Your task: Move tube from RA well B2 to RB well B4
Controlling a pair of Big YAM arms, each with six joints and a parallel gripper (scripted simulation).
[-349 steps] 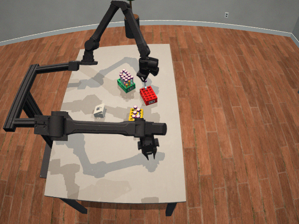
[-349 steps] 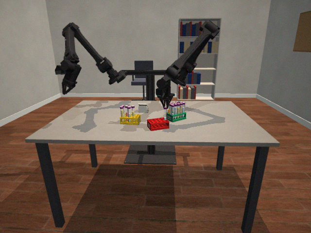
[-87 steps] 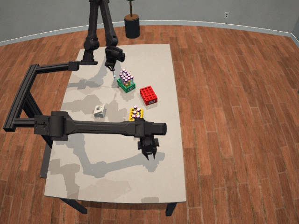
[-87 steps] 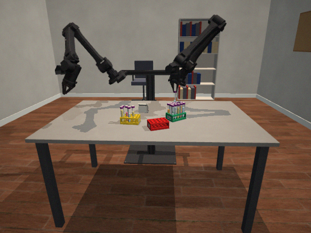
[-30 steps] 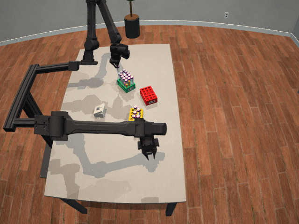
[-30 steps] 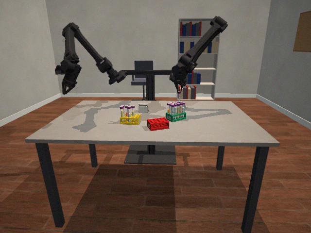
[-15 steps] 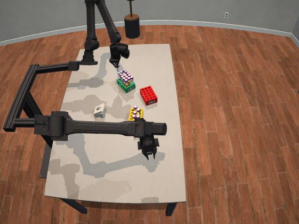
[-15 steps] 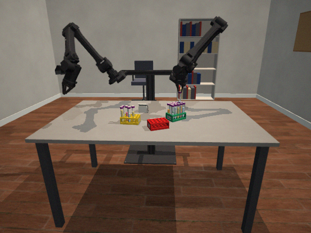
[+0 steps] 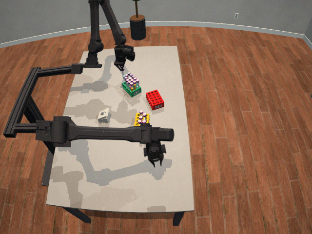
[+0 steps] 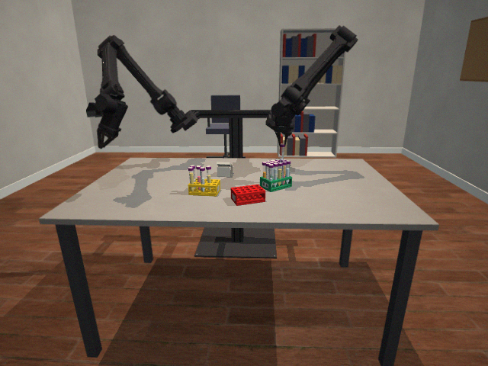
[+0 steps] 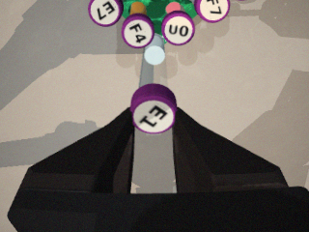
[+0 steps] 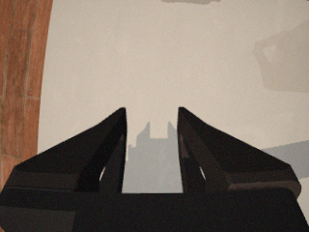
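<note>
My left gripper [image 9: 121, 68] [image 10: 283, 142] [image 11: 154, 117] is shut on a purple-capped tube marked E1 [image 10: 282, 147] [image 11: 154, 116]. The tube hangs close to upright, its pale lower end beside the arm-side edge of the green rack RA [image 9: 127, 90] [image 10: 280, 188] in the left wrist view. RA stands level and holds many purple-capped tubes; their caps hide most wells. The yellow rack RB [image 9: 136, 123] [image 10: 203, 194] holds several tubes; the right arm hides part of it in the top view. My right gripper [image 9: 157, 165] [image 10: 101, 146] [image 12: 152, 117] is partly open and empty, high beyond RB.
An empty red rack [image 9: 155, 99] [image 10: 248, 200] stands between RA and RB, farther from the arm bases. A small pale box with a round top feature [image 9: 103, 116] [image 10: 224, 170] stands nearer the bases. The right arm reaches across the table beside RB.
</note>
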